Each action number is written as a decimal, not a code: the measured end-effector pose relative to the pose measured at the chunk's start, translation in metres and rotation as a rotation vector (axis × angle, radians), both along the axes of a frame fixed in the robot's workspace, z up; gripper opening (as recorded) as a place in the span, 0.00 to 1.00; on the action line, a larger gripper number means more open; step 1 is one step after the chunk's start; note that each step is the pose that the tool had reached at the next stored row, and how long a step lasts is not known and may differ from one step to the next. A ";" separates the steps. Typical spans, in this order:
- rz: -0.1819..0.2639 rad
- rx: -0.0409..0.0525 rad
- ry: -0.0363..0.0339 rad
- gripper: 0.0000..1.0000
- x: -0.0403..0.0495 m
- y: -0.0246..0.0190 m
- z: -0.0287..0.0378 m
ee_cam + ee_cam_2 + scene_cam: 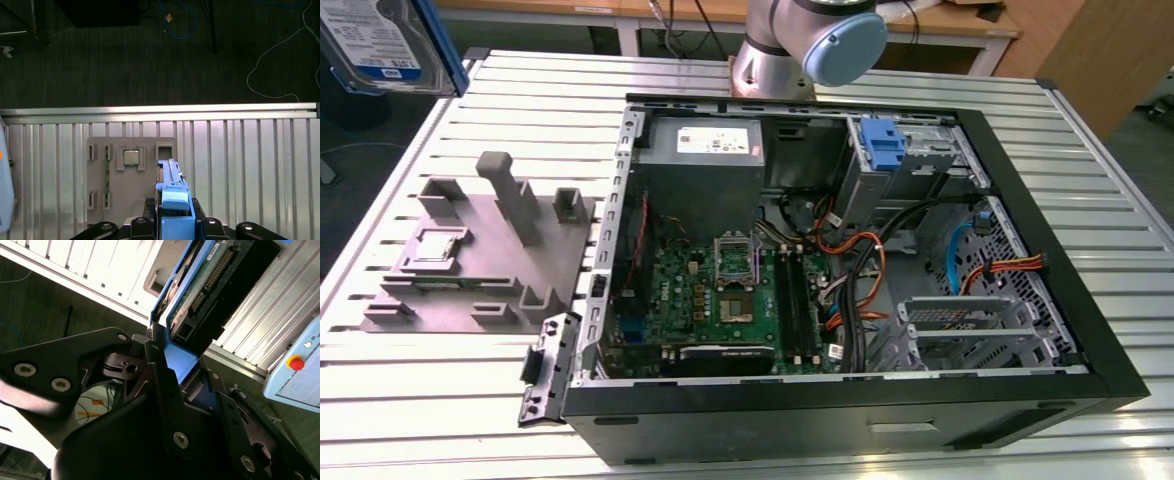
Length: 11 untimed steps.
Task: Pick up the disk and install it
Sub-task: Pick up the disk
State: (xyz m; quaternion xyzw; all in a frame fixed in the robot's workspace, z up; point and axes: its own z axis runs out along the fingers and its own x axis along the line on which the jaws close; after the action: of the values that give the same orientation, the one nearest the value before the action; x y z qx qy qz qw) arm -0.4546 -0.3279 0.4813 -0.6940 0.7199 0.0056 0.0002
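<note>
disk between fingers — gripped, edge-on

The disk is a flat silver-grey box with a white-and-blue sticker and blue plastic rails along its sides. It hangs up in the air at the exterior view's far left, sticker side facing that view. The second wrist view shows its green board side. The pincer squeezes its blue end.

Ribbed metal table, dark floor
</note>
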 end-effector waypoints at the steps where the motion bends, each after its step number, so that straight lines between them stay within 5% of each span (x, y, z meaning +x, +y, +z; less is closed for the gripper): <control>1: 0.000 0.0000 0.0001 0.36 0.0000 0.0000 0.0010; 11: 0.000 -0.0001 0.0002 0.36 0.0000 0.0000 0.0112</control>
State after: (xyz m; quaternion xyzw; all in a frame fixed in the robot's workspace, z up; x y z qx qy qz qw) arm -0.4546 -0.3279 0.4925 -0.6940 0.7199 0.0056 0.0001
